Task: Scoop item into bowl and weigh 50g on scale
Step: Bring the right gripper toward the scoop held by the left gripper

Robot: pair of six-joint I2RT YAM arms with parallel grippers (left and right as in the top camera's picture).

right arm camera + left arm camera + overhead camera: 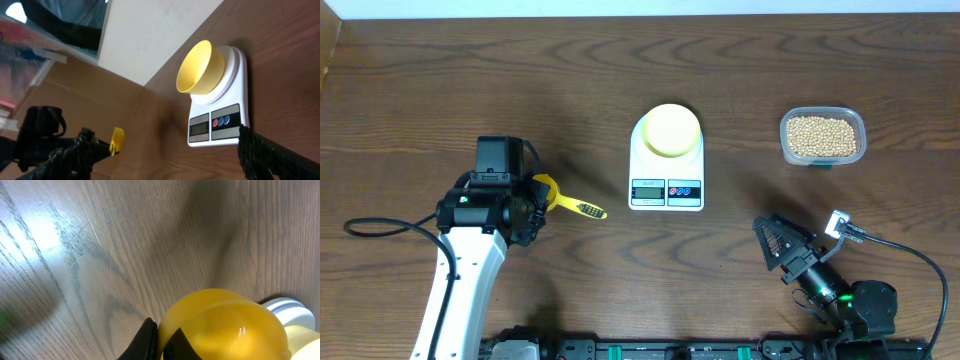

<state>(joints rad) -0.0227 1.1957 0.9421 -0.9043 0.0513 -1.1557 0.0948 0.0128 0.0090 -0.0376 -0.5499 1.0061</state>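
Observation:
The pale yellow bowl (670,130) stands empty on the white scale (667,190) at mid table; both also show in the right wrist view, the bowl (200,67) upon the scale (220,117). Beige beans (820,135) fill a clear tub (860,140) at the right. My left gripper (535,195) is shut on the cup rim of a bright yellow scoop (582,208), whose handle points right toward the scale. Up close, the black fingers (147,340) pinch the scoop's wall (225,325). My right gripper (772,245) stands open near the front right, nothing between its fingers (270,155).
A black cable (380,225) loops left of the left arm. A black cable (910,255) runs from the right wrist. Bare wood lies between the scale and the tub, and the table's back edge meets a white wall (150,35).

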